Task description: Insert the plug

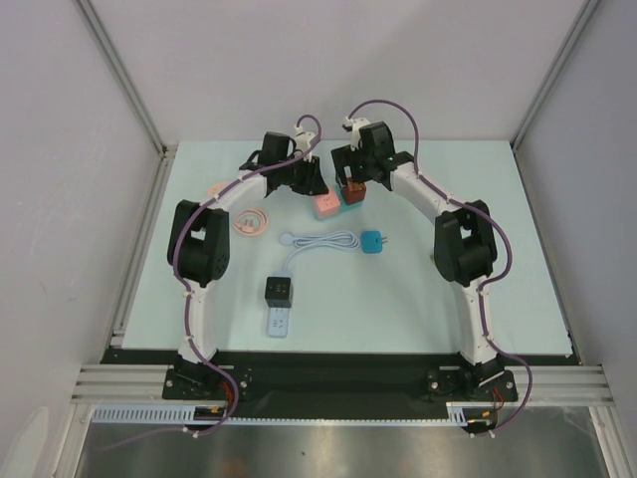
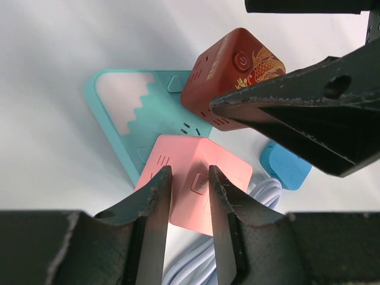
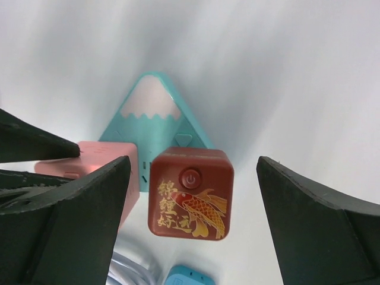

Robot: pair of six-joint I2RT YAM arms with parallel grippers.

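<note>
Right wrist view: a glossy red cube plug [image 3: 191, 193], printed with a gold carp and Chinese characters, sits untouched between the wide-spread fingers of the right gripper [image 3: 193, 163], on a teal mountain-shaped strip [image 3: 148, 113]. The left gripper [image 2: 190, 172], narrowly parted and empty, is over a smooth pink cube [image 2: 231, 178].

The red cube [image 3: 191, 193] bears a gold carp, the teal strip [image 3: 160, 127] a pale peak.

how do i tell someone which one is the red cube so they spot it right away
At the far middle of the table lies a teal power strip shaped like a mountain. The red cube stands at its wide base, beside the pink cube. Only it is dark red with a gold fish and gold characters on top.
</note>
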